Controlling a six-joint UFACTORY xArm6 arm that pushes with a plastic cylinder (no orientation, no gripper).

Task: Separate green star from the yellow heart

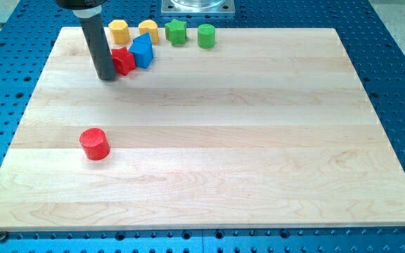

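Note:
The green star (176, 31) sits at the view's top, just right of the yellow heart (148, 29), with a small gap between them. My tip (107, 76) rests on the board at the upper left, touching or almost touching the left side of a red block (124, 61). The tip is left of and below the yellow heart and the green star, apart from both. A blue block (142, 51) lies between the red block and the yellow heart.
A yellow hexagon-like block (119, 31) sits left of the heart. A green cylinder (206, 35) stands right of the star. A red cylinder (94, 144) stands alone at the left middle. The wooden board (223, 140) lies on a blue perforated table.

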